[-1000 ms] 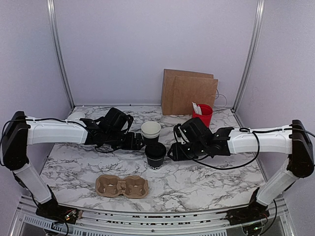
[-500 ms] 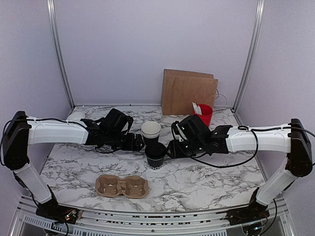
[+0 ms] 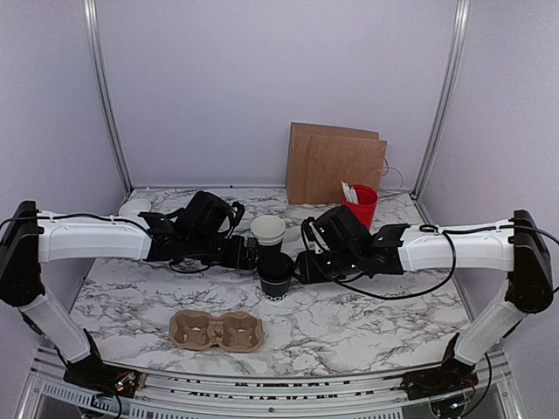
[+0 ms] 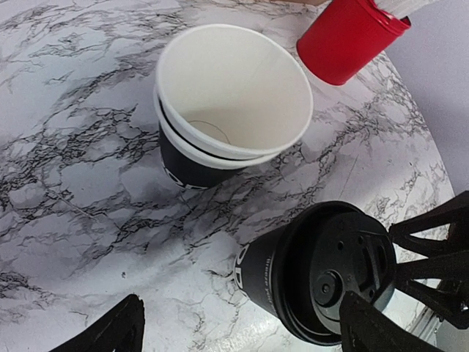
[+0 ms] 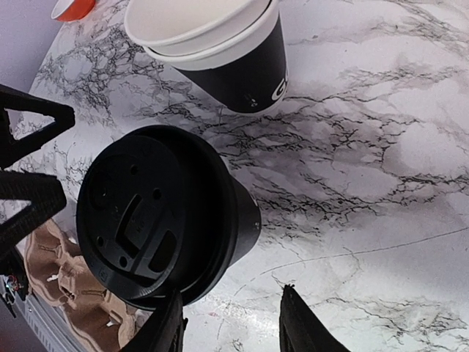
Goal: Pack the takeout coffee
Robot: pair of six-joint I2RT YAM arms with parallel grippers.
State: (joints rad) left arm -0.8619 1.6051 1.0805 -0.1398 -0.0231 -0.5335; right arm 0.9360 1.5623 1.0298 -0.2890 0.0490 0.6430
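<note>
A black paper cup [image 3: 276, 276] with white lettering stands mid-table with the black round lid [image 5: 139, 220] on its mouth. It also shows in the left wrist view [image 4: 319, 271]. Just behind it stands a stack of cream-rimmed cups [image 3: 267, 231] with a black outer wall [image 4: 231, 103] [image 5: 212, 44]. My left gripper [image 3: 248, 254] is open, just left of the black cup, its jaws wide [image 4: 238, 334]. My right gripper [image 3: 302, 266] is open, just right of the cup [image 5: 233, 330]. Neither touches the cup.
A brown pulp cup carrier [image 3: 217, 331] lies near the front edge. A brown paper bag [image 3: 335, 164] leans on the back wall. A red cup [image 3: 361, 204] with white utensils stands before it. A small bowl [image 3: 135, 207] sits far left.
My right gripper has moved left, closer to the black cup. My left gripper has edged right towards it. The cups have not moved.
</note>
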